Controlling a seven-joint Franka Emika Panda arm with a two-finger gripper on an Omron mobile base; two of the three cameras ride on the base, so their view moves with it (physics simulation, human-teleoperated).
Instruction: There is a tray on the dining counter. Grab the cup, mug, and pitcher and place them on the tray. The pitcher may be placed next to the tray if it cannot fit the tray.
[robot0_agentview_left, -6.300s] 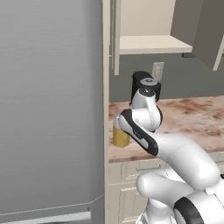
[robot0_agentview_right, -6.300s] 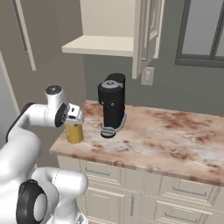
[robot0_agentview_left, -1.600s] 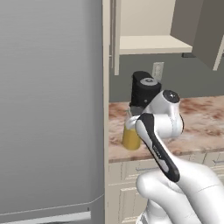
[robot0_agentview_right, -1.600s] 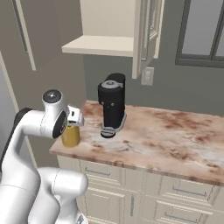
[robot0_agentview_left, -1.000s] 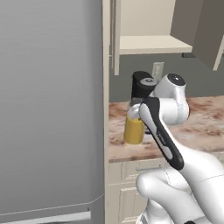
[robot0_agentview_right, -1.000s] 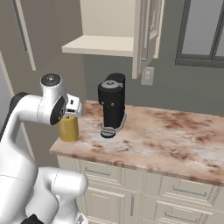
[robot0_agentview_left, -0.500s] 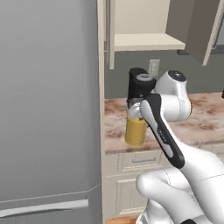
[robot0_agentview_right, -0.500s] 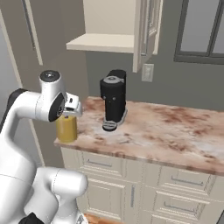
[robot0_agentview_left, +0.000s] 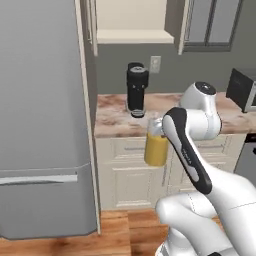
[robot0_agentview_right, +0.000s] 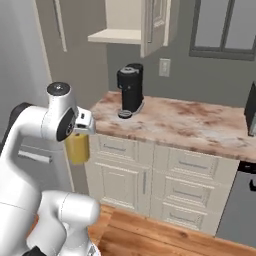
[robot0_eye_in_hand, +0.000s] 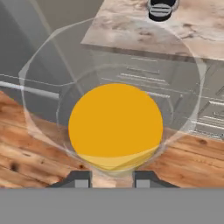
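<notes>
Tool (robot0_eye_in_hand: 112, 179) clamped on our pitcher (robot0_agentview_left: 155, 148), upright, in air over wood floor (robot0_agentview_right: 165, 235); coffee machine (robot0_agentview_left: 136, 89) at 1 o'clock.

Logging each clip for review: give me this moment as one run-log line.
phase: carrying | gripper: shut on pitcher | pitcher: upright, lifted off counter, over wood floor | nearby: coffee maker on counter

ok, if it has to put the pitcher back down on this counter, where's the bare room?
Most of the counter is bare: the long stretch right of the coffee maker, out to the dark appliance at the far end. The tight spot is the left corner, between coffee maker and fridge. The pitcher hangs off the counter, over the floor.
</notes>
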